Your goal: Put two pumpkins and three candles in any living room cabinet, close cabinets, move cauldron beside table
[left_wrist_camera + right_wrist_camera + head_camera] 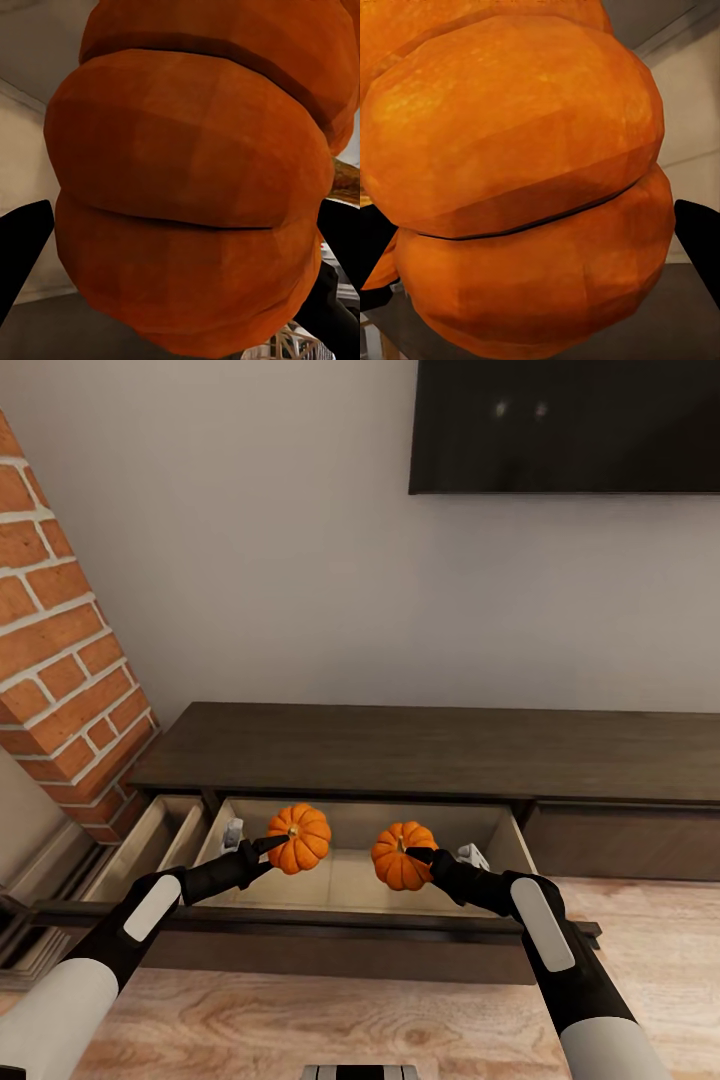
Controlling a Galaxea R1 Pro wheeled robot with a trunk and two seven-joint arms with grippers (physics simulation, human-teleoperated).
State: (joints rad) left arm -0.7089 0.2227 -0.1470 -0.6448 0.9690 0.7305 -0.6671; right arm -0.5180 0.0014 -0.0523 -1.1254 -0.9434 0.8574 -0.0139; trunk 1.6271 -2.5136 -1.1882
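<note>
The long dark brown cabinet (430,750) stands against the wall, its left wide drawer pulled out toward me. Over that open drawer (345,875) hang two orange ribbed pumpkins. My left gripper (275,847) is shut on the left pumpkin (300,837), whose ribs come up close in the left wrist view (187,195) between the dark fingers (22,247). The right pumpkin (398,855) sits in my right gripper (418,857), which is shut on it; it appears large in the right wrist view (517,187). Candles and cauldron are out of view.
A brick column (60,650) rises at the left, beside a narrow open drawer (150,840). A dark TV (565,425) hangs on the wall above the cabinet. The right cabinet front (620,840) is closed. Wooden floor (350,1020) lies in front.
</note>
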